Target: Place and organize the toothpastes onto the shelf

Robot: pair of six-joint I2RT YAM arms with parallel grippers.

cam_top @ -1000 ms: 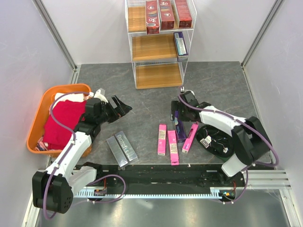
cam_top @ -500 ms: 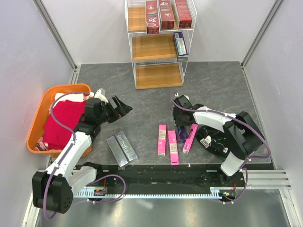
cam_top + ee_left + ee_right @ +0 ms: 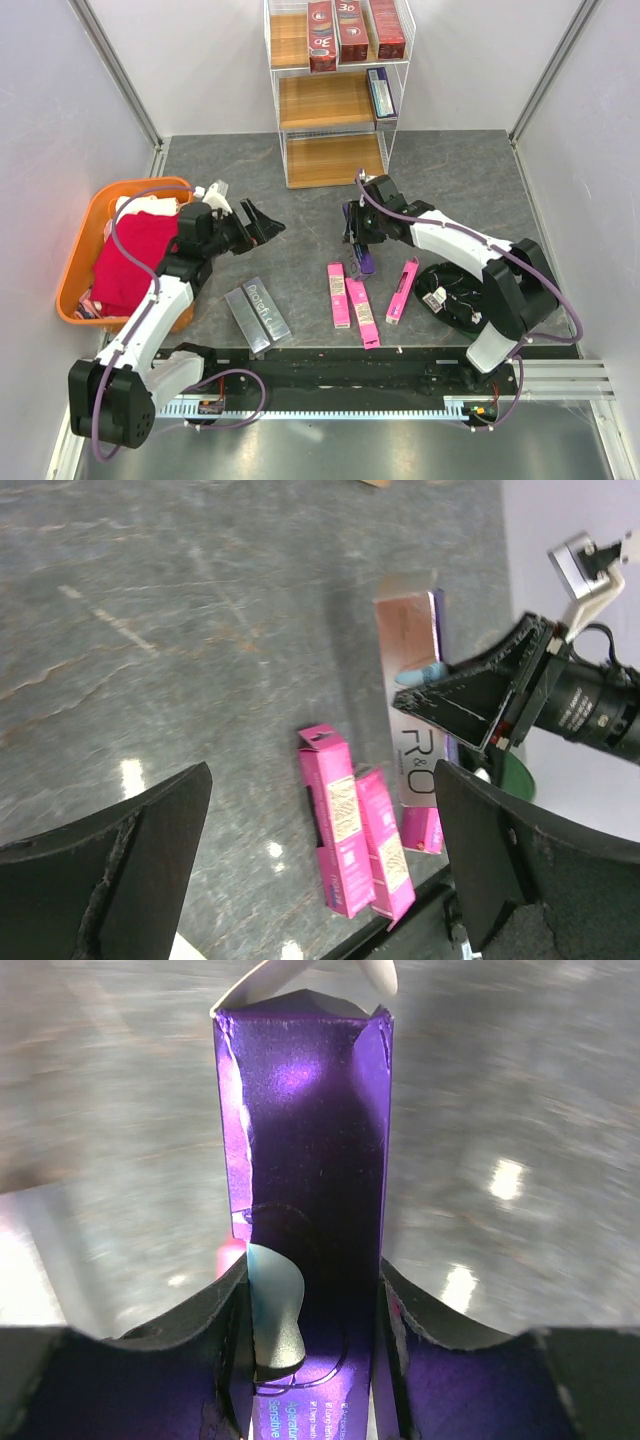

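Purple cardboard fills the right wrist view: the right gripper is clamped across a purple toothpaste box, one finger on each long side. From above, that grip sits over the grey table, between the shelf and three pink boxes lying near the front edge. Whether the purple box is clear of the surface cannot be told. The left gripper hangs with jaws spread wide and nothing between them, beside the orange tub. Two silver-grey boxes lie side by side just below it. Three red boxes occupy the shelf's top tier, and a dark box the middle one.
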